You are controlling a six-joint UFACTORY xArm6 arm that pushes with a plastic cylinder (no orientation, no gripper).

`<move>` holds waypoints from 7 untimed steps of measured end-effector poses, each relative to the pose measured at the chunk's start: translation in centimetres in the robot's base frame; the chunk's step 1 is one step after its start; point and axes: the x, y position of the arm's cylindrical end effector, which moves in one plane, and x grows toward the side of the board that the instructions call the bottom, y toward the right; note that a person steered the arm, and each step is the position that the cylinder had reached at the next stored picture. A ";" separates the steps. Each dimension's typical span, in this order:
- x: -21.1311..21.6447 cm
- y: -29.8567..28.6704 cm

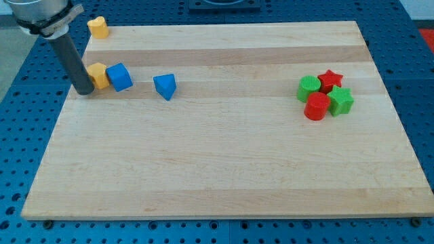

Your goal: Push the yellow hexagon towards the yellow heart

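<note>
Touching the yellow hexagon (pixel 99 74) from the view's left, my tip (pixel 85 91), gripperless.

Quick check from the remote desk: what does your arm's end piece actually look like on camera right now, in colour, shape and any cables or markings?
A straight, dark grey to black cylindrical rod, smooth and unmarked, ending in my tip. Above it sits a wider, rounded silver-grey metal collar with a dark band, cut off by the view's top left corner. No cables, labels or sleeves show.

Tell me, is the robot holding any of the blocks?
No, nothing is held. I only have a rod, and my tip rests against the left side of the yellow hexagon, which touches the blue block. The yellow heart sits above, apart.
</note>
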 end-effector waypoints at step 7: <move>-10.0 0.5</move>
